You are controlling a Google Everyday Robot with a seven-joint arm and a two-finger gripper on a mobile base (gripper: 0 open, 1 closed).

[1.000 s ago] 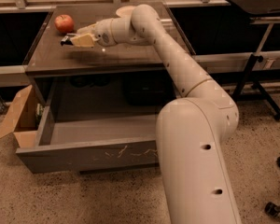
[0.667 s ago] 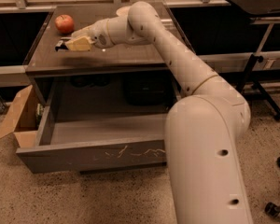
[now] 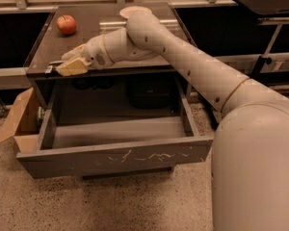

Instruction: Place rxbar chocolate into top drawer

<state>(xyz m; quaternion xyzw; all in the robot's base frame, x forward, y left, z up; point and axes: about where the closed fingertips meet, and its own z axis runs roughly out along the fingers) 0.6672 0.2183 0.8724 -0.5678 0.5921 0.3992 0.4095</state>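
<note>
Gripper (image 3: 63, 69) over the front-left edge of the table (image 3: 101, 14), pinched narrow on the rxbar chocolate (image 3: 51, 70) (dark end pokes out just left of the tips). Top drawer (image 3: 120, 158) stands open directly below. Red apple (image 3: 66, 24) behind, well apart. Cardboard box (image 3: 18, 119) lower left.

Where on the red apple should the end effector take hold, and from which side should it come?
Probably best to grip the apple across its widest middle, coming down from above. It is round and sits alone at the rear left of the table, so its sides are free all around. The end effector is at the front left edge of the table, apart from the apple.
</note>
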